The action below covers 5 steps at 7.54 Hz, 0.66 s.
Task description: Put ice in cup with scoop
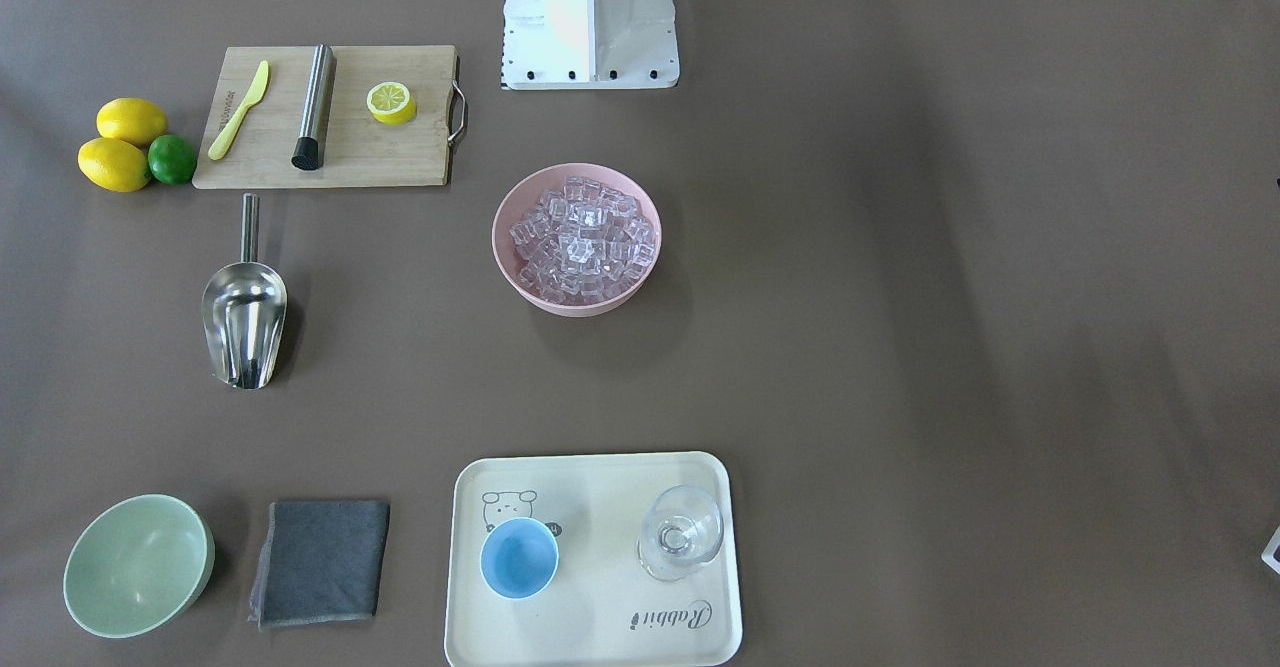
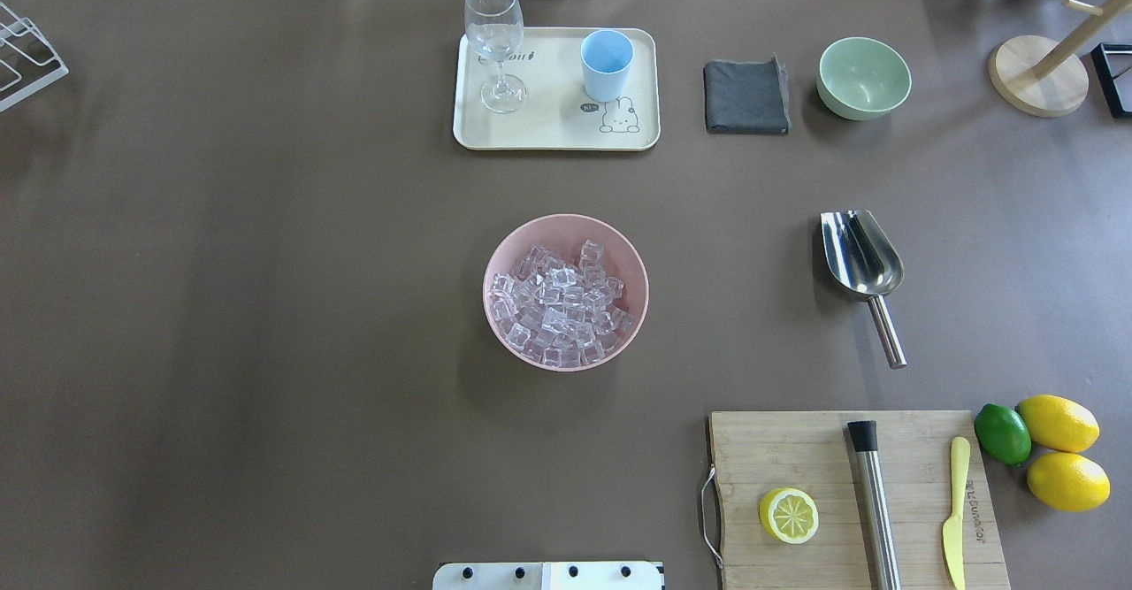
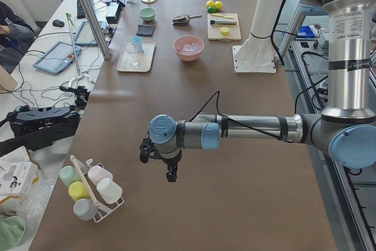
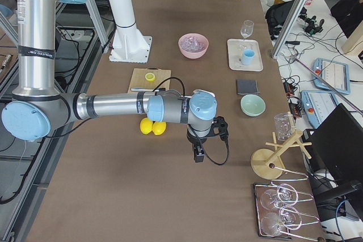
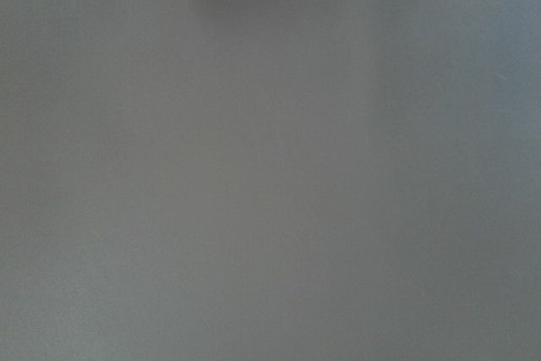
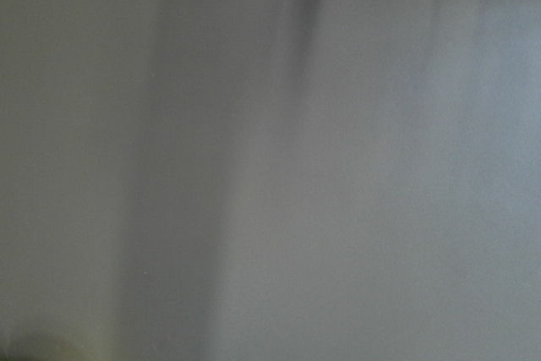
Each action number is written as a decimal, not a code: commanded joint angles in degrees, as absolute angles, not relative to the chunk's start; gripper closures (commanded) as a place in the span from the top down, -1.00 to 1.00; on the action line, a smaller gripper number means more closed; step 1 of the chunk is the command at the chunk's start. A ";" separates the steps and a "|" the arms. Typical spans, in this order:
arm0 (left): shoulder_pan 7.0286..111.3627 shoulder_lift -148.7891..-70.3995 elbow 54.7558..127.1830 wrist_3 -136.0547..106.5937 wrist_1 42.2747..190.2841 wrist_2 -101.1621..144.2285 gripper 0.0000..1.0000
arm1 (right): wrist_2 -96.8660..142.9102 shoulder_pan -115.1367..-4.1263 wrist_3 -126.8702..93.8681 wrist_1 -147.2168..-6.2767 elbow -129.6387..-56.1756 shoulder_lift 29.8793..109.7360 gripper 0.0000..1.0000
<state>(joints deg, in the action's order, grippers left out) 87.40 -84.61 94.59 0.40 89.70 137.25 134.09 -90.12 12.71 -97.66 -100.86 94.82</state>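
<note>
The ice is a heap of clear cubes filling a pink bowl at the table's middle. Lying on its own at the robot's right is the steel scoop, trough toward the far side. The light-blue cup stands upright and looks empty on a cream tray at the far edge. My left gripper hangs over bare table at the left end, far from all of these. My right gripper hangs high at the right end. Both show only in the side views, and both are empty, but I cannot tell whether they are open or closed. Both wrist views show only brown tabletop.
A wine glass shares the tray. A grey cloth and a pale green bowl lie beyond the scoop. A cutting board holds a lemon half, a steel cylinder and a yellow knife, beside lemons and a lime.
</note>
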 commanded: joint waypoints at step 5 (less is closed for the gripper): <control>90.01 -82.61 92.56 0.62 90.09 141.25 0.96 | 136.49 -85.46 -3.78 -97.38 -109.03 95.71 1.00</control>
